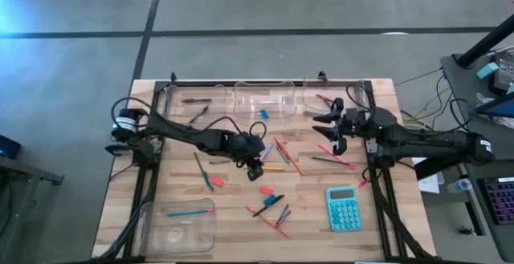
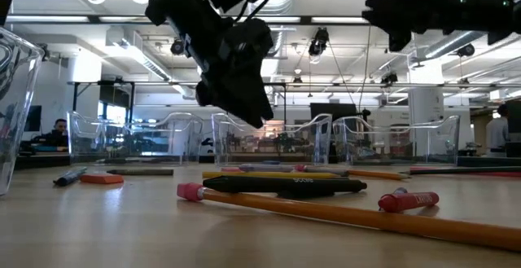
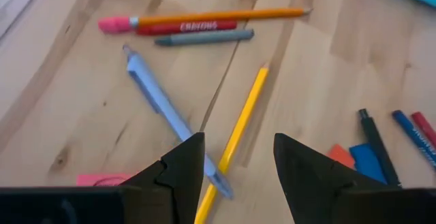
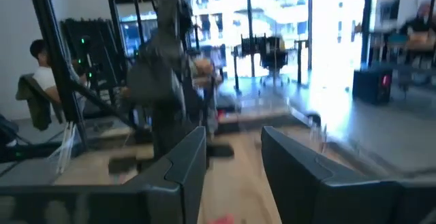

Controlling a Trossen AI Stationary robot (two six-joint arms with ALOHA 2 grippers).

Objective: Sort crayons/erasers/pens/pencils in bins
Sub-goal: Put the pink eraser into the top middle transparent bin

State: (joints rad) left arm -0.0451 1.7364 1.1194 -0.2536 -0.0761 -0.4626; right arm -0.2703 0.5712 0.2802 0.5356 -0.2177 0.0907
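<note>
Left gripper (image 3: 235, 173): jaws part open, empty, above table | yellow pencil (image 3: 235, 135): long axis runs out from between jaws, tip pointing away | blue pen (image 3: 163, 108): crosses it diagonally | right gripper (image 4: 231, 163): jaws parted, empty, raised near far bins (image 1: 261, 99).

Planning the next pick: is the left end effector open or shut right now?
Open and empty. The left end effector hovers above the table with a clear gap between its fingers, over a yellow pencil.
</note>
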